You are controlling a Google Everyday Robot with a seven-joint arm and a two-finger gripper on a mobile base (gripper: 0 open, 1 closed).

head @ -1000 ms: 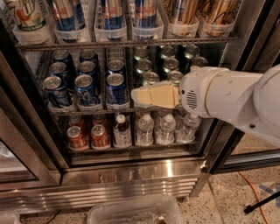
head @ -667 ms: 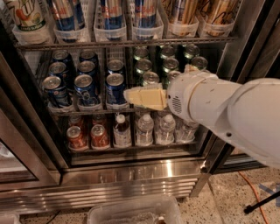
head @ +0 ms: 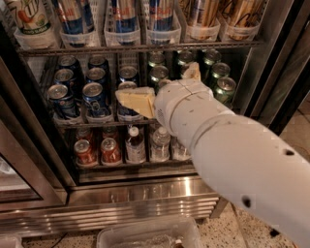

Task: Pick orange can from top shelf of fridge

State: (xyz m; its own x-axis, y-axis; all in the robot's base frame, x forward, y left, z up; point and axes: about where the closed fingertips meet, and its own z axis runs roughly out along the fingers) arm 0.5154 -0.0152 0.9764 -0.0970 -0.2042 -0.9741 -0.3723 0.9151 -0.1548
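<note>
The fridge (head: 145, 193) stands open before me, steel base at the bottom. The top shelf (head: 145, 48) carries a row of clear-white bins. Two orange cans stand in the right-hand bins: one (head: 203, 12) and another (head: 243, 12) at the far right. My gripper (head: 156, 82) is open and empty. It hangs in front of the middle shelf, below and left of the orange cans. One cream finger (head: 135, 100) points left over the blue cans. The other finger (head: 192, 71) shows above the wrist.
Tall blue cans (head: 123, 12) fill the top shelf's middle bins; a white and green can (head: 29, 14) is at the left. Short blue cans (head: 77, 92) and green cans (head: 220, 80) fill the middle shelf. Red cans (head: 97, 151) and water bottles (head: 135, 144) stand below. A clear bin (head: 150, 235) lies on the floor.
My arm has swung left and closer to the camera. The gripper has moved left and slightly up along the middle shelf, and its second finger has come into view.
</note>
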